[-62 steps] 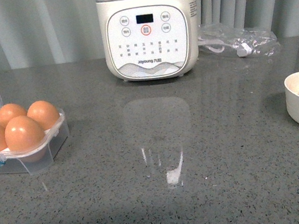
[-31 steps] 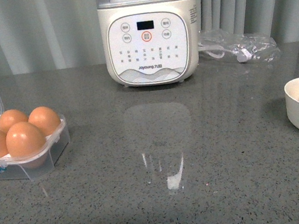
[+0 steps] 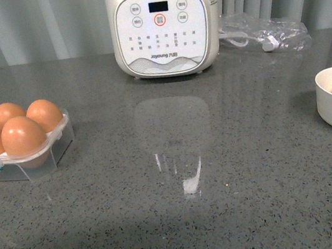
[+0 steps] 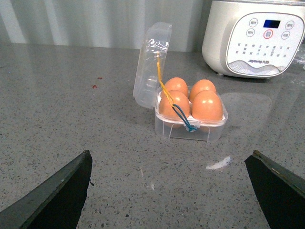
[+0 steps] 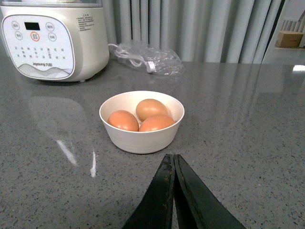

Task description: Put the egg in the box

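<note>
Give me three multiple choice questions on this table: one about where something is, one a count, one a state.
1. In the front view, where does the box stand relative to the white appliance?
A) to its left
B) to its right
C) on top of it

2. How many eggs lie in the bowl?
A) one
B) three
C) five

3. The box's lid is:
A) shut
B) open, standing up
C) lying off on the table

Answers:
1 A: it sits at the front view's left edge.
2 B: the right wrist view shows three.
3 B: the left wrist view shows it upright on its hinge.
</note>
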Tool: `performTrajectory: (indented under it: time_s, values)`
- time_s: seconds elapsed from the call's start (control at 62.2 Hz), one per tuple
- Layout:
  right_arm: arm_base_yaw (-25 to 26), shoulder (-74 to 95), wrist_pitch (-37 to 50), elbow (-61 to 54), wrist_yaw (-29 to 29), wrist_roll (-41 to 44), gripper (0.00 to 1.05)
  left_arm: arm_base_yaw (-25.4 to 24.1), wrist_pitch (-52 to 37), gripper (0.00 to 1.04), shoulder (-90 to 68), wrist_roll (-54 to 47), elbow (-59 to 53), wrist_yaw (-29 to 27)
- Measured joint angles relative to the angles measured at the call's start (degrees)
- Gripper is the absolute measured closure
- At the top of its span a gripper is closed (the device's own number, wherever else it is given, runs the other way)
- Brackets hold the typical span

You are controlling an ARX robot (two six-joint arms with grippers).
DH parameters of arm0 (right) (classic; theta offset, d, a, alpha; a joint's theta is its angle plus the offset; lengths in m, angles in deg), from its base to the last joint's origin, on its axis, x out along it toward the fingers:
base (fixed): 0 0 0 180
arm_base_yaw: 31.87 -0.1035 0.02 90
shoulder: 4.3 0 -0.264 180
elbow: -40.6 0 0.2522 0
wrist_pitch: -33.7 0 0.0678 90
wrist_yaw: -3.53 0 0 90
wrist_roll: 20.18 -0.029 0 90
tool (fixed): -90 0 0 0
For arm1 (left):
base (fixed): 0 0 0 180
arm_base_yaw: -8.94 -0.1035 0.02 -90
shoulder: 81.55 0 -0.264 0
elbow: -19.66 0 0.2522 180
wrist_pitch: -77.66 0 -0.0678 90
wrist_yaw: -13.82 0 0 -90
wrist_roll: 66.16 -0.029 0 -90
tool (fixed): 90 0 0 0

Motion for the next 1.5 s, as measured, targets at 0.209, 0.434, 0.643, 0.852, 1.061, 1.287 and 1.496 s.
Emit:
performTrajectory:
  time_s: [0.209,0.434,0.643,0.852,1.061,1.287,1.496]
  values:
    - [0.0,-0.02,0.0,0.0,0.0,0.02,0.98,0.0,0.0,0.07,0.02,0.0,0.0,0.0]
    - [0.0,-0.02,0.0,0.0,0.0,0.0,0.61,0.0,0.0,0.07,0.02,0.0,0.0,0.0]
    - [0.0,-0.02,0.0,0.0,0.0,0.0,0.27,0.0,0.0,0.07,0.02,0.0,0.0,0.0]
    - [0.0,-0.02,0.0,0.0,0.0,-0.04,0.07,0.0,0.0,0.07,0.02,0.0,0.0,0.0]
    - [0.0,-0.02,0.0,0.0,0.0,-0.04,0.07,0.0,0.0,0.07,0.02,0.0,0.0,0.0]
    - [-0.02,-0.04,0.0,0.0,0.0,-0.04,0.07,5.68,23.04,0.07,-14.58,4.55,9.16,-18.93]
    - [0.0,-0.04,0.0,0.0,0.13,-0.04,0.07,4.5,23.78,0.07,-20.02,6.12,13.07,-17.92]
